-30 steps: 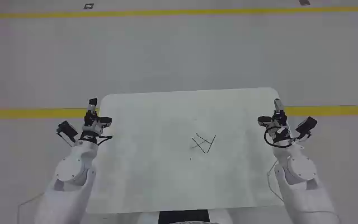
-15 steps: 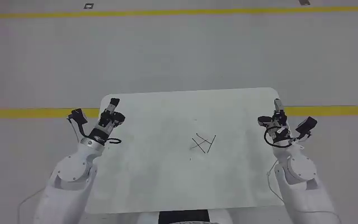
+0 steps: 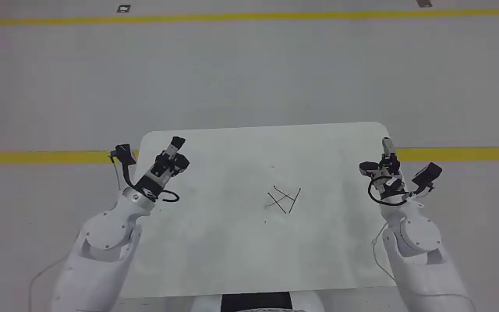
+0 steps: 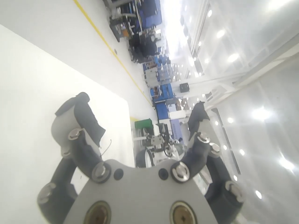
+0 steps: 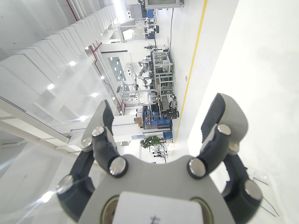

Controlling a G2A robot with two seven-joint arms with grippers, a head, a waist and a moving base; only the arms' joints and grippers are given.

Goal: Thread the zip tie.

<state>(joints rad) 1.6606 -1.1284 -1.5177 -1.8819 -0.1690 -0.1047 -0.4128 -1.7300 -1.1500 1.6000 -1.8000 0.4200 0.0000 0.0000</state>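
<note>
Several thin black zip ties (image 3: 282,199) lie crossed in a small heap on the white table (image 3: 234,249), right of its middle. My left gripper (image 3: 177,144) hangs over the table's far left corner, well left of the ties; in the left wrist view it (image 4: 140,110) stands open with nothing between its fingers. My right gripper (image 3: 387,145) is at the table's far right edge, also apart from the ties. It (image 5: 161,110) is open and empty in the right wrist view, where the zip ties (image 5: 262,181) show as thin dark lines on the table.
The table's edges are rounded at the corners, with grey floor and a yellow floor line (image 3: 47,157) beyond. Bare tabletop lies all around the ties.
My left arm has swung in from beyond the table's left edge to above its far left corner, toward the ties. The right arm and the zip ties have not moved.
</note>
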